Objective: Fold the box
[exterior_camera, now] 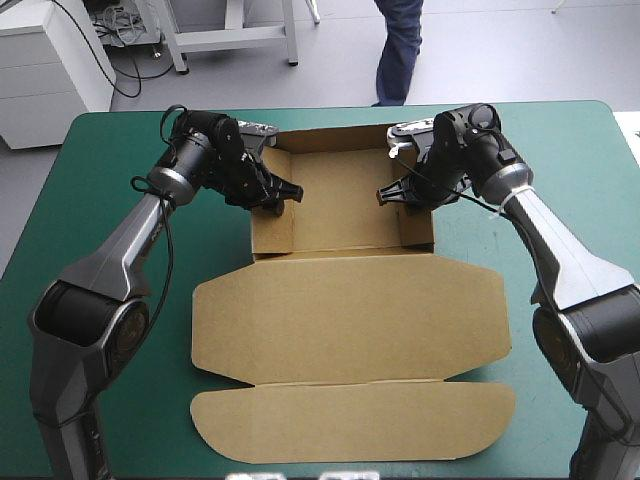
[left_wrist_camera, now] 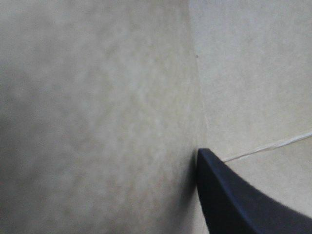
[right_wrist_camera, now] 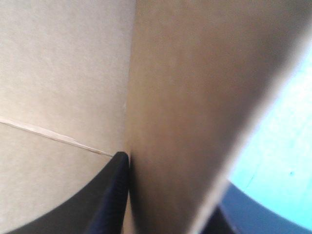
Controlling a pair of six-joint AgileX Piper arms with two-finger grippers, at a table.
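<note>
Wall-tucking step, I judge: upper middle, left gripper [exterior_camera: 283, 197] and right gripper [exterior_camera: 388, 193] each pinch 1 wall of the box [exterior_camera: 350, 300]; next, press both inward.

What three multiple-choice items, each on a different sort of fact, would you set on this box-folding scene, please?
1. Where does the flat lid of the box lie?
A. toward the near edge of the table
B. toward the far edge
C. hanging off the left edge

2. How many grippers are on the box?
A. none
B. one
C. two

3. How do the tray's side walls stand?
A. flat on the cover
B. raised
C. torn off

Answers:
1 A: the lid spreads flat from the tray toward the near edge.
2 C: the left gripper is on the left wall and the right gripper on the right wall.
3 B: both side walls stand up around the tray's floor.
</note>
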